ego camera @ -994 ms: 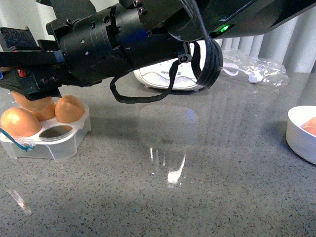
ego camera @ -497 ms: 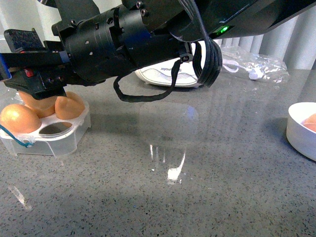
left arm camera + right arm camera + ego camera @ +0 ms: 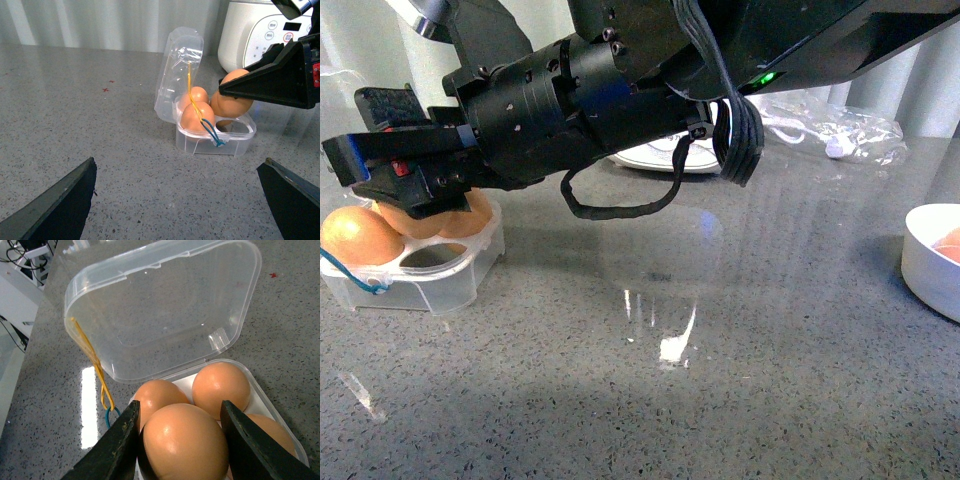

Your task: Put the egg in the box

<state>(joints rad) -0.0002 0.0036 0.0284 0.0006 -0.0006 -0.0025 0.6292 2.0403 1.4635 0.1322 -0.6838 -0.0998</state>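
Note:
My right gripper [image 3: 180, 412] is shut on the egg [image 3: 185, 445], a smooth orange-brown one held just above the box [image 3: 262, 392]. The box is a small clear case with its lid [image 3: 165, 305] swung open. Three other brown eggs sit in its white tray. In the front view the right gripper [image 3: 390, 165] hangs over the box [image 3: 450, 285] at the far left and hides most of the held egg [image 3: 415, 220]. One slot [image 3: 425, 258] shows empty. My left gripper [image 3: 179, 165] is open, low over the counter a little short of the box [image 3: 215, 142].
A blue-yellow cord [image 3: 200, 112] hangs from the lid over the box's front. A white bowl [image 3: 932, 275] stands at the right edge. A white cooker [image 3: 260, 30] sits behind the box, and a clear plastic bag [image 3: 835, 135] lies at the back right.
The right gripper, still holding the egg, has shifted slightly to the right over the box. The box and its eggs have stayed put.

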